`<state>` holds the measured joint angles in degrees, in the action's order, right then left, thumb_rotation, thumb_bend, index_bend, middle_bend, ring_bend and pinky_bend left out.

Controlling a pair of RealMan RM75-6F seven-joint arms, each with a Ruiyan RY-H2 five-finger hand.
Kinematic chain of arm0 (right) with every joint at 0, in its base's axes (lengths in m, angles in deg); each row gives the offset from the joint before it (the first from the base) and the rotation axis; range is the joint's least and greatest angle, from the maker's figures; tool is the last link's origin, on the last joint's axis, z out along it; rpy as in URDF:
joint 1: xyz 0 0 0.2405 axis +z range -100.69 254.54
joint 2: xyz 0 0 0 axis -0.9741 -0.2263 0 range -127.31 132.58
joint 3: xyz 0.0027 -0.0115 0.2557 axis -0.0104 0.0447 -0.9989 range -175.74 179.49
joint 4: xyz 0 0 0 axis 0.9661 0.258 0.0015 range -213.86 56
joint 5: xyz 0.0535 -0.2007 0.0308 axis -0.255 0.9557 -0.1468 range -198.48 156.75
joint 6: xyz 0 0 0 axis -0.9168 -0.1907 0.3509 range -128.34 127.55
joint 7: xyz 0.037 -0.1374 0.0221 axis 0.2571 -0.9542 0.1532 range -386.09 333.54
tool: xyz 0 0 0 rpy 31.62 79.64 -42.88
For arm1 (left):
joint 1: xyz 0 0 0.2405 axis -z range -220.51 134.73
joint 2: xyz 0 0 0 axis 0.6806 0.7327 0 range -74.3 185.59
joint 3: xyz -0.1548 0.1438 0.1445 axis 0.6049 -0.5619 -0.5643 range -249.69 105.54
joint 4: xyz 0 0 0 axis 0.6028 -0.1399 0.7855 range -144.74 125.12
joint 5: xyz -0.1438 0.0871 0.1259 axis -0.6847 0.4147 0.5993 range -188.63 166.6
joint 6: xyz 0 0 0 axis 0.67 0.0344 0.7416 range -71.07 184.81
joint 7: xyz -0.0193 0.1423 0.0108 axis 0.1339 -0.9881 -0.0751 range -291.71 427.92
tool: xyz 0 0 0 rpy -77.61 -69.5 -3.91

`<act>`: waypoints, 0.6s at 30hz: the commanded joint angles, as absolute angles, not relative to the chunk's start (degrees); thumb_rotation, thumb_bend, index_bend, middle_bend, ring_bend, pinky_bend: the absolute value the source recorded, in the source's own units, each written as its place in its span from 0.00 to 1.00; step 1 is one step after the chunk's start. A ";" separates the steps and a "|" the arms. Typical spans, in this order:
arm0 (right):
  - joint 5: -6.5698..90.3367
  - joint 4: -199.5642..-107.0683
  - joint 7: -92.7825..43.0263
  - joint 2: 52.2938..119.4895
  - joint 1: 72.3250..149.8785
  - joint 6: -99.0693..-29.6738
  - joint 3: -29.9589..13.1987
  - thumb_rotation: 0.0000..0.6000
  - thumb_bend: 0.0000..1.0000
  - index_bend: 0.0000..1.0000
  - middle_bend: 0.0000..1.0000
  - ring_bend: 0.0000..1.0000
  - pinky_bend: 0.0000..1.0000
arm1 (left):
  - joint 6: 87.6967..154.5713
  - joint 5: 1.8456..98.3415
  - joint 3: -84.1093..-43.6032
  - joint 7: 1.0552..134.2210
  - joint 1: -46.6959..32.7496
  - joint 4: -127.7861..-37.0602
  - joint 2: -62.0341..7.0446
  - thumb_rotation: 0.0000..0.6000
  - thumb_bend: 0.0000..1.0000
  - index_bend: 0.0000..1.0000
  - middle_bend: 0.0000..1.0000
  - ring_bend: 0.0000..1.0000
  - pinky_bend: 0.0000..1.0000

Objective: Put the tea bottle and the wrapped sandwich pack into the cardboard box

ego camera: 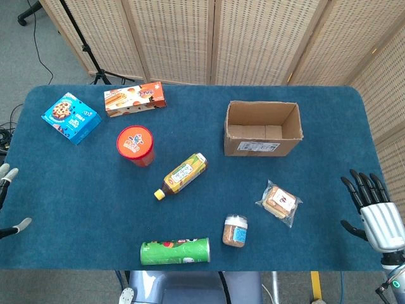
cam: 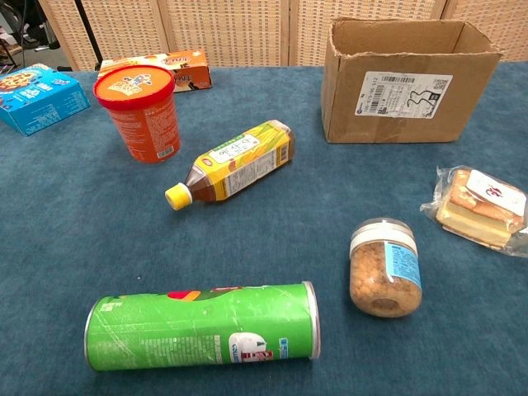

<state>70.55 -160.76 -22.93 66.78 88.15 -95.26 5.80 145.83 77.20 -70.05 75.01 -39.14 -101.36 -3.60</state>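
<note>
Looking down from the head view, the tea bottle [ego camera: 181, 175] lies on its side mid-counter [ego camera: 76, 209] with its yellow cap toward the near-left, the wrapped sandwich pack [ego camera: 280, 202] lies flat to the right of it, and the cardboard box [ego camera: 261, 128] stands open-topped beyond both — the right hand [ego camera: 373, 212] hovers at the right edge with fingers spread and nothing in them, while only fingertips of the left hand [ego camera: 7, 199] show at the left edge, spread apart with nothing between them. From the chest view the bottle rests between a red-lidded cup [cam: 139, 111] and a small jar [cam: 385, 266], a green can [cam: 202, 327] lies nearest, and the sandwich pack sits at the right edge below the box — neither hand shows.
</note>
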 commanded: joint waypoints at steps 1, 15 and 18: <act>70.11 -160.74 -22.71 66.77 87.77 -94.27 5.14 1.00 0.00 0.00 0.00 0.00 0.00 | 146.00 77.30 -70.15 75.39 -39.32 -101.28 -3.55 1.00 0.00 0.00 0.00 0.00 0.00; 78.18 -161.94 -18.31 65.00 92.13 -91.61 3.64 1.00 0.00 0.00 0.00 0.00 0.00 | 145.30 77.62 -70.45 76.49 -39.27 -101.35 -3.32 1.00 0.00 0.00 0.00 0.00 0.00; 82.93 -165.95 -18.73 62.80 97.47 -87.93 2.29 1.00 0.00 0.00 0.00 0.00 0.00 | 144.01 77.12 -70.24 75.88 -38.59 -101.36 -3.52 1.00 0.00 0.00 0.00 0.00 0.00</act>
